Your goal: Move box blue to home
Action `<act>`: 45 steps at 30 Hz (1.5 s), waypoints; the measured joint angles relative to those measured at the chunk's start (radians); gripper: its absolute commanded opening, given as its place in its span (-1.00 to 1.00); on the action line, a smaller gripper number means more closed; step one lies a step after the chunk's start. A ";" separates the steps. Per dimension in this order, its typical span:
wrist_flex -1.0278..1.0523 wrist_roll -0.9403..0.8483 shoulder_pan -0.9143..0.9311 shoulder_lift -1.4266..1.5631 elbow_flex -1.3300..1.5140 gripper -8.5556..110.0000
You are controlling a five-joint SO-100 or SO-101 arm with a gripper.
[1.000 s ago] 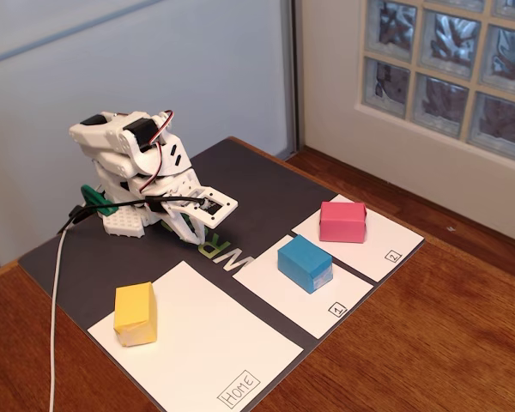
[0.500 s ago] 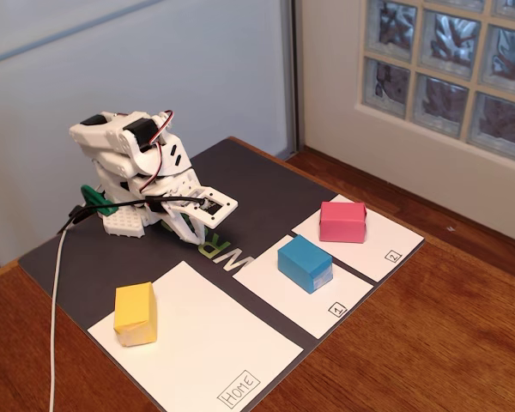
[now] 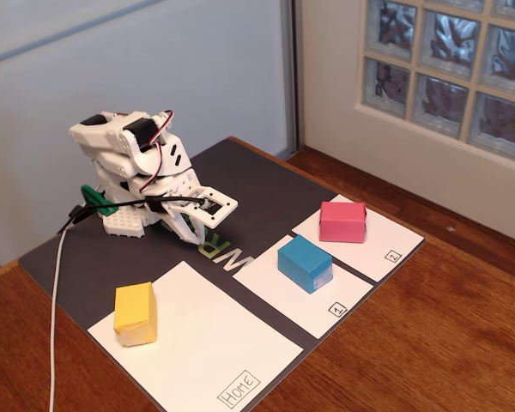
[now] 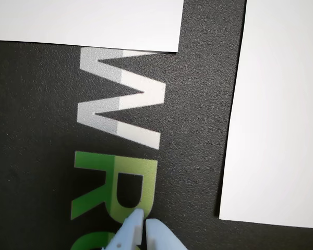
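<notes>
The blue box (image 3: pixel 305 263) sits on the small white sheet labelled 1 (image 3: pixel 279 292) in the fixed view. Home (image 3: pixel 215 343), the large white sheet with its label at the near corner, lies to the left of it. My gripper (image 3: pixel 196 233) is folded low over the dark mat behind both sheets, well apart from the blue box. In the wrist view the gripper (image 4: pixel 143 225) is shut with nothing in it, its tips over the green letters on the mat. The blue box does not show in the wrist view.
A yellow block (image 3: pixel 136 313) stands on home's far left corner. A pink block (image 3: pixel 342 221) sits on the sheet labelled 2 (image 3: pixel 386 245). A white cable (image 3: pixel 56 292) runs along the left. Edges of two white sheets (image 4: pixel 281 114) show in the wrist view.
</notes>
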 measured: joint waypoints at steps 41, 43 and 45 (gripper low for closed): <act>-0.126 0.403 -0.212 -1.239 -1.195 -0.86; -0.112 0.442 -0.230 -1.313 -1.273 -0.86; -0.109 0.466 -0.249 -1.361 -1.321 -0.86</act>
